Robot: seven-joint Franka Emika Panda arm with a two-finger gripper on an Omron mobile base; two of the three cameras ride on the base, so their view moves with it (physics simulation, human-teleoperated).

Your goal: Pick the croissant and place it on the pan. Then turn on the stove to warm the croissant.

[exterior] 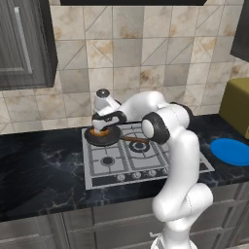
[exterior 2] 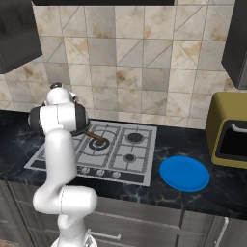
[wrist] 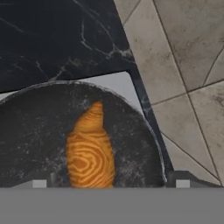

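Note:
The orange-brown croissant (wrist: 89, 153) lies on the floor of the dark round pan (wrist: 35, 131), free of the fingers. My gripper (wrist: 111, 183) hangs just above it, open, with its fingertips (wrist: 39, 183) spread wide on either side of the croissant. From the left base view, the gripper (exterior: 102, 127) sits low over the pan (exterior: 113, 138) on the stove's (exterior: 121, 165) back left burner, and a sliver of croissant (exterior: 99, 131) shows under the hand. The pan's wooden handle (exterior: 133, 139) points right. In the right base view my arm hides the pan, apart from its handle (exterior 2: 96, 137) over the stove (exterior 2: 120, 149).
A row of small knobs (exterior: 136, 175) runs along the stove's front edge. A flat blue plate (exterior: 232, 151) (exterior 2: 184, 173) lies on the black counter right of the stove. A yellow appliance (exterior 2: 229, 128) stands at the far right, and the tiled wall rises close behind the pan.

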